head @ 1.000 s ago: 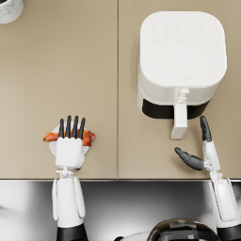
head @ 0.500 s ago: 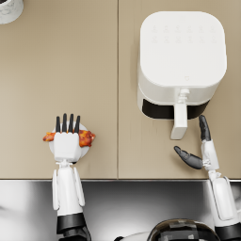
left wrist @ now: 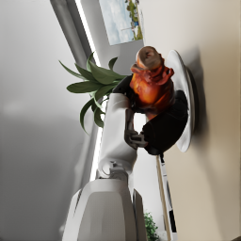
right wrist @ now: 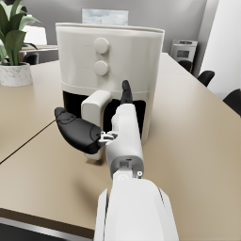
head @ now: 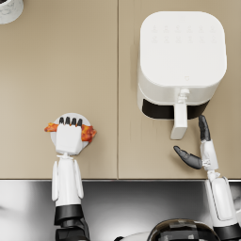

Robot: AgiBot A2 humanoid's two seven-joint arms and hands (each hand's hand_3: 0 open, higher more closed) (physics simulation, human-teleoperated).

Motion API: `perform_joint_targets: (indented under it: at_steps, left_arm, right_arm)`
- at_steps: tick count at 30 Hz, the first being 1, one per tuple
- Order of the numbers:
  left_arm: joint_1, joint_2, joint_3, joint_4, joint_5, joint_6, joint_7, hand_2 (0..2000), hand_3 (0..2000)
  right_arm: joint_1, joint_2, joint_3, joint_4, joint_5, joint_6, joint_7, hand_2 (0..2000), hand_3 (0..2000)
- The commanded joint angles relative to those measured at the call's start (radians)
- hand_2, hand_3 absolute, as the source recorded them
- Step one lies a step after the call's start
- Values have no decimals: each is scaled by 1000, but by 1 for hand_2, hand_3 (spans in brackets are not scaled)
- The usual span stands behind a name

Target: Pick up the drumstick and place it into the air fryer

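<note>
Beige table (head: 56, 56), drumstick (head: 87, 133) lying crosswise on plate (head: 83, 117), left robot hand (head: 69, 136) gripping it, right robot hand (head: 197, 148) spread wide.

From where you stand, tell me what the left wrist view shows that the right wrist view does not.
Only the left wrist view shows the drumstick on its white plate, with the left hand closed around the drumstick, and a leafy plant behind the arm.

Only the right wrist view shows the air fryer, its drawer handle with a dark gap around the drawer, the right hand open beside that handle and holding nothing, and a potted plant at the table's far side.

Both show the tan tabletop and a framed picture on the back wall.
</note>
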Motion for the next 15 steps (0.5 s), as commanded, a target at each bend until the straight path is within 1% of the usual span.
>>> perform_joint_targets:
  at_steps: [1,2,3,4,6,9,15]
  left_arm:
    - [-53,-9,6,-143,0,8,48,2000,2000]
    - [-67,-7,-1,-202,1,12,100,2000,2000]
    - [-76,-6,-8,-262,1,16,138,2000,2000]
    - [-82,-5,-22,-304,1,15,167,2000,2000]
    - [-87,-1,-39,-388,1,-19,207,2000,2000]
    - [-92,3,-54,-476,1,-41,232,2000,2000]
    - [-87,12,-60,-577,1,-61,244,2000,2000]
  right_arm:
    - [17,-7,6,-61,0,0,0,0,0]
    - [22,-11,9,-79,0,0,0,0,0]
    - [30,-15,9,-105,0,0,0,0,0]
    - [40,-20,12,-125,0,0,0,0,0]
    - [51,-26,16,-168,0,0,0,0,0]
    - [57,-32,20,-212,0,0,0,0,0]
    - [110,-59,62,-343,0,0,0,0,0]
